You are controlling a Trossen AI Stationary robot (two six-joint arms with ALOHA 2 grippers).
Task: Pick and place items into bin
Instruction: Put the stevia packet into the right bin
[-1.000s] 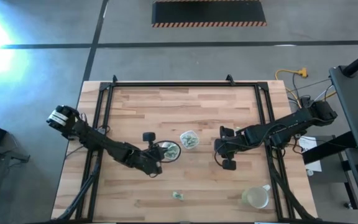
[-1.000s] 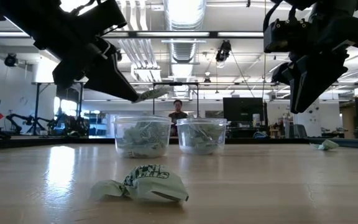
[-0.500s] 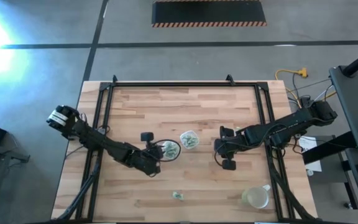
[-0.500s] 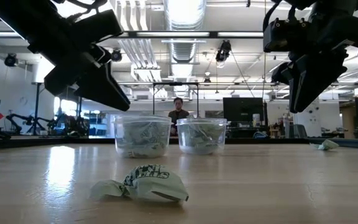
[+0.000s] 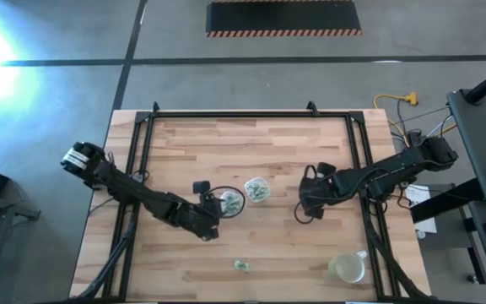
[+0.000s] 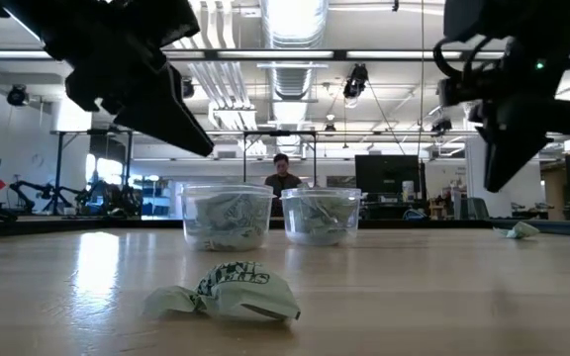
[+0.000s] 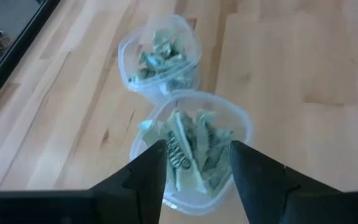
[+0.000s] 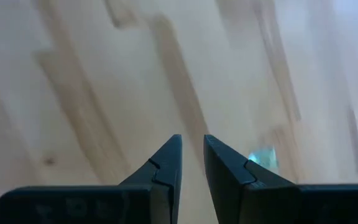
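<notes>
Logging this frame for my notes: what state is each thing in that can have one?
Left claw: open, empty, above the near tub.
Right claw: nearly closed, empty.
Near tub: upright, holding wrappers.
Far tub: upright, holding wrappers.
Loose wrapper: lying on the table.
Mug: upright.

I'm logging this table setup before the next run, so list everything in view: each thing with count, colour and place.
Clear tubs: two, see-through, side by side mid-table, left one, right one, both holding pale green-and-white crumpled wrappers.
Loose wrappers: two seen, pale green-and-white, one near the table's front edge, one off to the right in the low view.
Mug: one, yellowish-white, front right of the table.
Table: one, light wood, dark frame.
Person: one, far behind the table.
Left gripper: dark, open, empty, over the left tub.
Right gripper: dark, fingers narrowly apart, empty, above bare wood right of the tubs.
</notes>
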